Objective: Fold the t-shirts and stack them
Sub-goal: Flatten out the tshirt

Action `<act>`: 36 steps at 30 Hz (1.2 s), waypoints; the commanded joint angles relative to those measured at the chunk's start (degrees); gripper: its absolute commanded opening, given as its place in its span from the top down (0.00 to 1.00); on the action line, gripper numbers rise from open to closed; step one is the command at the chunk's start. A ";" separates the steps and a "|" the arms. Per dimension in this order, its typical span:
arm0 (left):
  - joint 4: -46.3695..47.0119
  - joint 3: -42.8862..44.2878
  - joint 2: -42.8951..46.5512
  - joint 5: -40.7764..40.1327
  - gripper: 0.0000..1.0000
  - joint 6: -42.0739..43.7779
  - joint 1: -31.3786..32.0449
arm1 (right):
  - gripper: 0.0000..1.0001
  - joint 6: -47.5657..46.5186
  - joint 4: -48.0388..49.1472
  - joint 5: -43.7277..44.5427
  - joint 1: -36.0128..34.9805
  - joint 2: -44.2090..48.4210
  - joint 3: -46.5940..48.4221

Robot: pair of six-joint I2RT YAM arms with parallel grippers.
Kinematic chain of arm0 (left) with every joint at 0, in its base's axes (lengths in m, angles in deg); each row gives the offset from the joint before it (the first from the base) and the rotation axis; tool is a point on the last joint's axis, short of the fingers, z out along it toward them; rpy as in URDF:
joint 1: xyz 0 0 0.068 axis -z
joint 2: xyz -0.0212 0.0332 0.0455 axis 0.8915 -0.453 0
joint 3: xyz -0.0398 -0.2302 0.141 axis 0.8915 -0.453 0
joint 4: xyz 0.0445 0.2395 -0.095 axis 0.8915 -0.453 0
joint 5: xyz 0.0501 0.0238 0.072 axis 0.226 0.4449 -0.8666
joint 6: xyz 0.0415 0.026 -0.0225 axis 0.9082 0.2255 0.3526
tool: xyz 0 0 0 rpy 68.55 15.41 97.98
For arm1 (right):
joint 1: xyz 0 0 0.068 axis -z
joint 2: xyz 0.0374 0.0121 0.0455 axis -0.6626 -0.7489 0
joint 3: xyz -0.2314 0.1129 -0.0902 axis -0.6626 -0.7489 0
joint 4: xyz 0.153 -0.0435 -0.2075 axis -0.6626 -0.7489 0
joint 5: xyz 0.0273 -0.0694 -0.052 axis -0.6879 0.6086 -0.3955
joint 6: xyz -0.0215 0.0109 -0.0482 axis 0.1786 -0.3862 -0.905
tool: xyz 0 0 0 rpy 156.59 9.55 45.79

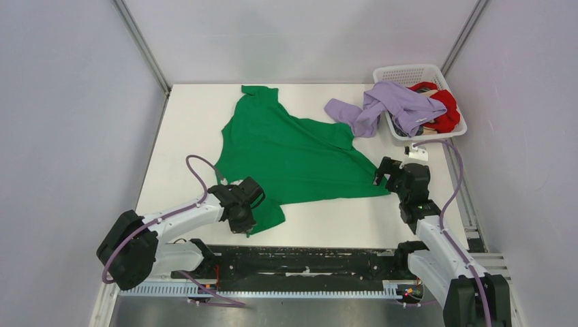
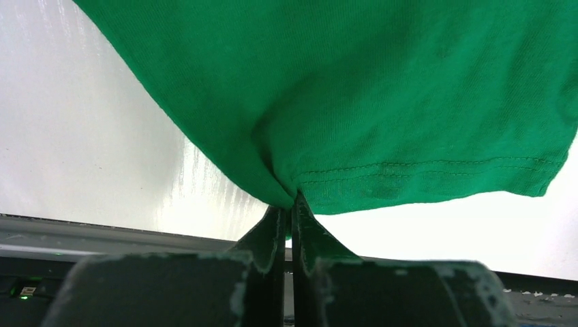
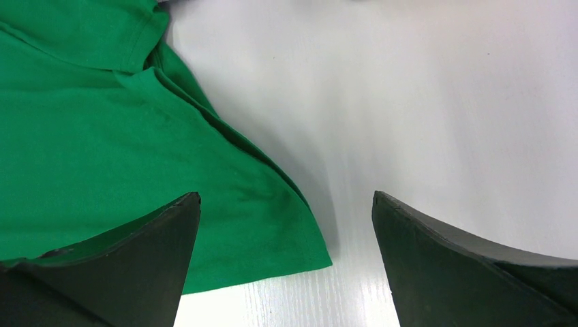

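Closest to the overhead cam, the left gripper (image 1: 247, 216) is clamped on the near-left hem of the bright green cloth t-shirt (image 1: 293, 150), which is spread on the white table (image 1: 184, 136). The right gripper (image 1: 383, 174) sits wide open at the shirt's near-right corner. A pale lavender t-shirt (image 1: 392, 105) spills out of the white plastic lattice basket (image 1: 409, 71), with the red t-shirt (image 1: 448, 109) inside it. Left wrist cam: fingers pinched tight on the green hem. Right wrist cam: jaws spread over that corner.
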 commanded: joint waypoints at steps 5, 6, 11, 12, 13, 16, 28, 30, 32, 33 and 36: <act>2.93 1.73 4.02 -10.63 0.98 -3.37 0.19 | 0.02 0.05 1.22 1.10 0.00 4.02 -0.72; 2.21 1.97 5.05 -12.87 0.98 -3.84 0.18 | 0.02 -0.16 0.79 0.81 0.03 4.53 -0.57; 3.54 2.65 7.07 -17.84 0.98 -1.78 0.09 | 0.02 -0.59 -2.58 -0.41 -0.01 7.07 -0.99; 3.49 3.14 6.80 -18.15 0.98 -1.23 0.06 | 0.02 -0.20 -4.30 -1.21 -0.04 7.37 -1.39; 3.97 3.63 6.47 -18.49 0.98 0.95 0.08 | 0.02 -0.18 -4.79 -2.17 -0.03 7.45 -1.91; -2.14 6.60 4.12 -25.07 0.98 -0.71 0.02 | 0.02 0.05 -5.47 -1.91 -0.02 6.63 -3.03; -4.10 9.04 8.16 -27.62 0.98 -3.14 -0.07 | 0.03 0.09 -3.18 -3.01 -0.06 0.58 -4.10; -4.10 8.04 10.05 -27.60 0.98 -3.74 -0.07 | 0.06 0.53 -0.64 -2.85 -0.06 -0.87 -4.46; -2.82 6.28 11.42 -27.01 0.98 -4.35 -0.07 | 0.09 0.69 0.44 -3.38 0.00 -2.51 -4.63; -1.87 5.64 11.91 -26.46 0.98 -4.20 -0.15 | 0.10 0.65 0.80 -3.46 0.00 -3.24 -4.70; -1.95 4.88 12.96 -26.90 0.98 -4.83 -0.16 | 0.14 0.55 1.46 -2.81 -0.06 -5.98 -4.78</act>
